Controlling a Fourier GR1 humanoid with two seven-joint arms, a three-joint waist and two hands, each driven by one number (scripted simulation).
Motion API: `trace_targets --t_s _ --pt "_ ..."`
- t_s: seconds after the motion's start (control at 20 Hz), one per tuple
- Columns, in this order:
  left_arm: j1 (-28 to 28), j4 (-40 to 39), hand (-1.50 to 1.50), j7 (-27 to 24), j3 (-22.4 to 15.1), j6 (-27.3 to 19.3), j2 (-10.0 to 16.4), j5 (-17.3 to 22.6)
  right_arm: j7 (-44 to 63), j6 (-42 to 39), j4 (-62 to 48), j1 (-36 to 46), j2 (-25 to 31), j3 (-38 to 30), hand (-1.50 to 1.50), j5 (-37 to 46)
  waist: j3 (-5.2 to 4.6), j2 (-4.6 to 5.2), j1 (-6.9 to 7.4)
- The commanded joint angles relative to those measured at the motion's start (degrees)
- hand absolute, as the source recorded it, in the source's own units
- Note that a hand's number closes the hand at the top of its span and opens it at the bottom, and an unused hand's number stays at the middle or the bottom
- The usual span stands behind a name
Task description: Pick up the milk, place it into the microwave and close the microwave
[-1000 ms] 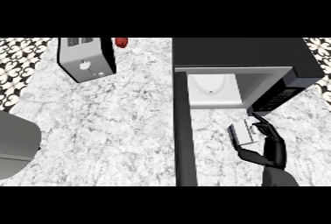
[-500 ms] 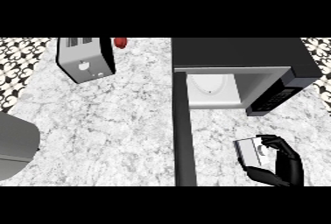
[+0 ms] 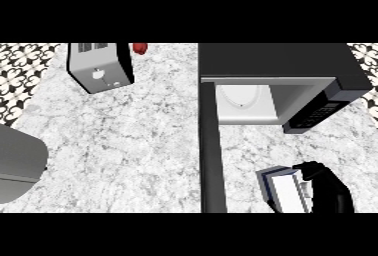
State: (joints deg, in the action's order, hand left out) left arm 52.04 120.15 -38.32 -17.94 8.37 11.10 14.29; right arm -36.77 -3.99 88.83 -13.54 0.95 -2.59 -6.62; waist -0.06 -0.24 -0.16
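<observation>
One black robot hand [image 3: 325, 186] curls round the boxy milk carton [image 3: 285, 192]

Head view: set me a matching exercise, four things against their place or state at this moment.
Things:
1. toaster
2. milk
3. microwave door
4. red object

Places or states:
A. swung open
B. held by the right robot hand
C. silver, at the back left of the counter
D. at the back edge, just right of the toaster

Pairs: 1-C, 2-B, 3-A, 4-D
</observation>
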Motion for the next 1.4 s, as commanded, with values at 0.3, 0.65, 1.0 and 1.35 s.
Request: trace_targets --t_s 0.3,0.65,1.0,1.35 --pt "1.59 0.18 -1.50 -1.05 6.08 4.29 4.03 7.13 9.11 14.32 5.86 4.43 -0.93 8.28 1.50 7.09 0.03 0.13 0.64" --pt "-1.59 0.45 -1.50 1.98 4.03 0.16 1.53 3.16 13.06 21.40 -6.32 17.99 -0.94 8.50 1.50 10.33 0.07 0.28 0.81" --pt "0.03 -3.70 -1.50 -3.19 6.13 4.78 3.37 4.60 6.12 25.40 -32.23 33.24 -0.95 1.98 1.50 5.90 0.13 0.52 1.93" --pt "-3.23 -1.99 -1.50 2.95 7.93 3.35 3.67 7.29 0.10 28.21 -51.58 44.69 -0.78 -2.85 1.50 6.29 0.14 0.72 1.82"
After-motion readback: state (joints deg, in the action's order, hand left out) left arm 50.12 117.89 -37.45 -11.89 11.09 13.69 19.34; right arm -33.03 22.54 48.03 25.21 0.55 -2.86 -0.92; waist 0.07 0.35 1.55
